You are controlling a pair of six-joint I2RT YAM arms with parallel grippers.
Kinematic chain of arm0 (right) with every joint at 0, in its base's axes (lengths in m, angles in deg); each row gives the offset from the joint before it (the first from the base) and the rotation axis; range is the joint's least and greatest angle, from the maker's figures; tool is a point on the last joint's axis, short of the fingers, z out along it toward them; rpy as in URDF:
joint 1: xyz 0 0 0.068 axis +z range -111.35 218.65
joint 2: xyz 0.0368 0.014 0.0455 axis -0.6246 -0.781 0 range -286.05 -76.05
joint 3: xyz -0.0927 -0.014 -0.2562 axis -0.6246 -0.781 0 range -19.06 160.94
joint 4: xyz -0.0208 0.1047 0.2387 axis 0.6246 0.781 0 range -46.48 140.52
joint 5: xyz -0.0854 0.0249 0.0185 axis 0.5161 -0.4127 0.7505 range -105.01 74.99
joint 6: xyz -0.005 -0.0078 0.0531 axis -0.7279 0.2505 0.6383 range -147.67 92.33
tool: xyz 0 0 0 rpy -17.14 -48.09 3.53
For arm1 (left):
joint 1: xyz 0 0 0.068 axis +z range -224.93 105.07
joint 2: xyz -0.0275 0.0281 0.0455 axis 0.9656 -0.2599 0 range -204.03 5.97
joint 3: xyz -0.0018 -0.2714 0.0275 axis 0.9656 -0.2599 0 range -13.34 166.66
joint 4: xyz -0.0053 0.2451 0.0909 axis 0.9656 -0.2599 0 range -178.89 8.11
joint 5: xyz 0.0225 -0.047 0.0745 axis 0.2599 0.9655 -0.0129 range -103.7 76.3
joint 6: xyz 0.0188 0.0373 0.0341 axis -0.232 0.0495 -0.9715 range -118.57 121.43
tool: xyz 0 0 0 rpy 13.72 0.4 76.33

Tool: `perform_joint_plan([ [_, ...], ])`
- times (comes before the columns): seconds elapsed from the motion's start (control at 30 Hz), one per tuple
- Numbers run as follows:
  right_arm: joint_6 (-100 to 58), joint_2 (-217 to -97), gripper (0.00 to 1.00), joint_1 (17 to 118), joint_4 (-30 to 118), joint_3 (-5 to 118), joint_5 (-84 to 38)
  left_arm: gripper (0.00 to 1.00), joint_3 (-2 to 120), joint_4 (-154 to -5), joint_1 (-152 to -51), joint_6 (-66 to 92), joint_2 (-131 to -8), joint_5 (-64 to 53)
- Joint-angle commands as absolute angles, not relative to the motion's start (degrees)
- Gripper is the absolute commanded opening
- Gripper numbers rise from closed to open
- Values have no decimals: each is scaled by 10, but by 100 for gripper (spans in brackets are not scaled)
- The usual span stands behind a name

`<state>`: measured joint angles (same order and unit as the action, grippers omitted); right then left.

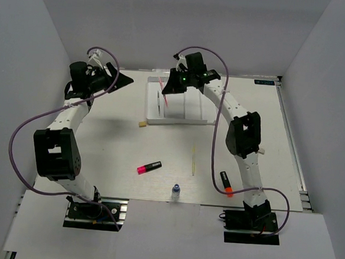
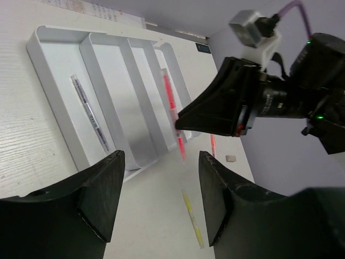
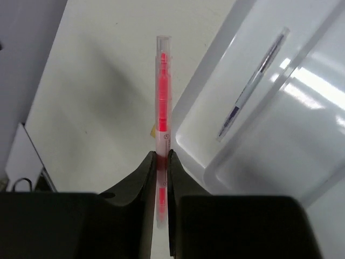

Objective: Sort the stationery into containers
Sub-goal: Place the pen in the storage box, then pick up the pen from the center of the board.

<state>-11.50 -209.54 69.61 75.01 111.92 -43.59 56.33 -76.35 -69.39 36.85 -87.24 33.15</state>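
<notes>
Jutting forward from right end effector (image 3: 161,155) grip: pink pen (image 3: 163,91).

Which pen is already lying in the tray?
The grey pen, flat in an end compartment of the tray. The pink pen is clamped in the right gripper; the yellow pen lies on the table.

White table (image 1: 112,143), divided white tray (image 1: 185,122) at far side, beige eraser (image 1: 142,125), pink-ended highlighter (image 1: 149,167), yellow pen (image 1: 194,160), blue-capped bottle (image 1: 175,191), orange-ended highlighter (image 1: 226,183)

White table (image 1: 109,146), grey walls (image 1: 21,42), small label (image 1: 264,82)
</notes>
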Motion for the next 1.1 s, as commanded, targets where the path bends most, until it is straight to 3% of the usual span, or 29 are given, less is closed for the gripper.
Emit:
perform_joint_plan([
  [0.0, 45, -2106, 0, 707, 689, 1108, -427, 67, 549, -766, -693, 360, -845, 319],
  [0.4, 130, -2181, 0, 704, 628, 1115, -367, 69, 530, -787, -693, 347, -843, 293],
  [0.43, 131, -2184, 14, 706, 625, 1117, -362, 69, 526, -789, -693, 346, -840, 293],
  [0.53, 134, -2195, 27, 706, 611, 1126, -356, 70, 522, -798, -693, 335, -832, 287],
  [0.6, 133, -2199, 30, 706, 604, 1131, -352, 70, 521, -805, -693, 331, -829, 283],
  [0.7, 117, -2185, 48, 700, 609, 1120, -351, 70, 527, -841, -702, 298, -821, 273],
  [0.8, 107, -2145, 58, 693, 619, 1090, -350, 67, 543, -870, -707, 260, -811, 271],
  [0.93, 80, -2065, 57, 663, 635, 1048, -360, 58, 548, -909, -737, 179, -797, 323],
  [1.07, 8, -1934, 56, 632, 663, 995, -323, 56, 560, -977, -828, 41, -781, 325],
])
